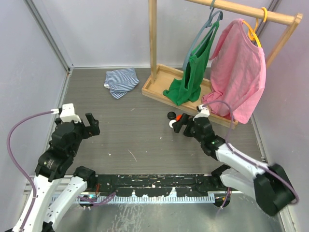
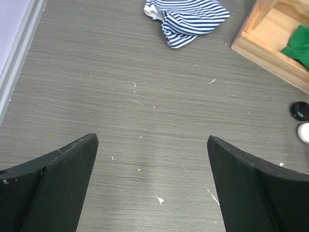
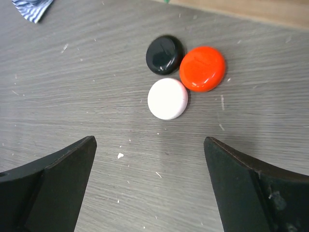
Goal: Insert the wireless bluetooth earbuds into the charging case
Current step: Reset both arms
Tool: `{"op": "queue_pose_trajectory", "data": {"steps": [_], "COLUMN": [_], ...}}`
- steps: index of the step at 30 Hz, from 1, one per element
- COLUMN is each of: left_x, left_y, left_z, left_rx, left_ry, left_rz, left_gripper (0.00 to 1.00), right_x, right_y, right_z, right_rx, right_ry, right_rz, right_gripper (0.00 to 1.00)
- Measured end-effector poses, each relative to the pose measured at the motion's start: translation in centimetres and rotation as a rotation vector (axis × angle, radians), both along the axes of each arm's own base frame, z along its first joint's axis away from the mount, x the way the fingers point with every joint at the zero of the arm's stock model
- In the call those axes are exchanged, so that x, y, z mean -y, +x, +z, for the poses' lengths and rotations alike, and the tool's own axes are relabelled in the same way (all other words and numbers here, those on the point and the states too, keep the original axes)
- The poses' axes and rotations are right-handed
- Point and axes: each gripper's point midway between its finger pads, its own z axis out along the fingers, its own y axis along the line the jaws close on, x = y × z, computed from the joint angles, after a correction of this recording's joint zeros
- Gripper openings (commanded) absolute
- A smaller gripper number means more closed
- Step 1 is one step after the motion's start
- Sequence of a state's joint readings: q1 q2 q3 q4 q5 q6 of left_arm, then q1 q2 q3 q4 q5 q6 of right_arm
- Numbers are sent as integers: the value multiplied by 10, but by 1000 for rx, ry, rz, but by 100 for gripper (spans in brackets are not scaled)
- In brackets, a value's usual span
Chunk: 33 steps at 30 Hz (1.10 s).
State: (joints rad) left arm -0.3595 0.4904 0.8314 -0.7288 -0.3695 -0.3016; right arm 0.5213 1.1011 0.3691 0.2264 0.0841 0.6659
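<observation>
Three round puck-like charging cases lie shut and bunched together on the grey table: a black case [image 3: 164,54], an orange case [image 3: 202,68] and a white case [image 3: 167,98]. From above they sit mid-table, with the white case [image 1: 172,123] nearest the arms. My right gripper [image 3: 149,140] hovers just short of the white case, open, with only bare table between its fingers. My left gripper [image 1: 91,124] stands open over bare table far to the left; the black case [image 2: 300,110] shows at the right edge of its wrist view. The earbuds are out of view.
A wooden clothes rack with a tray base [image 1: 159,89] stands at the back right, close behind the cases. It carries a green garment [image 1: 190,77] and a pink shirt [image 1: 239,72]. A striped cloth [image 1: 120,81] lies at the back left. Walls close both sides.
</observation>
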Motion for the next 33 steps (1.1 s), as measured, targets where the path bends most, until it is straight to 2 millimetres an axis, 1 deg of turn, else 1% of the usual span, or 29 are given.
{"op": "queue_pose_trajectory", "data": {"steps": [1,4,6,7,10,14,16,18,20,23,26,33], "left_x": [0,-1,-2,-2,-5,-10,-13,-15,-16,-18,-19,-22], "left_y": [-2,-7,-12,-15,-27,-41,-45,-48,-49,-50,-50,-51], "left_z": [2,10,19,23,35,49,53,56,57,53,46,45], "left_rx": [13,54,101,125,207,303,333,352,366,374,374,377], "left_ry": [-6,-25,-46,-58,-94,-136,-146,-153,-158,-164,-166,-163], "left_rz": [-3,-10,-16,-20,-23,-20,-14,-9,-3,5,11,25], "left_gripper": [98,98,98,98,98,98,98,98,98,98,98,98], "right_x": [6,22,37,47,74,110,126,142,152,161,167,180], "right_y": [-4,-12,-17,-21,-32,-55,-65,-75,-82,-88,-90,-93], "right_z": [14,46,74,94,142,197,217,232,238,239,234,227], "right_rx": [33,109,174,219,336,491,553,603,631,655,660,654], "right_ry": [-9,-39,-65,-75,-94,-125,-150,-181,-211,-256,-283,-331], "right_rz": [-2,-22,-56,-83,-159,-250,-283,-324,-346,-353,-374,-419], "right_gripper": [100,100,100,100,100,100,100,100,100,100,100,100]}}
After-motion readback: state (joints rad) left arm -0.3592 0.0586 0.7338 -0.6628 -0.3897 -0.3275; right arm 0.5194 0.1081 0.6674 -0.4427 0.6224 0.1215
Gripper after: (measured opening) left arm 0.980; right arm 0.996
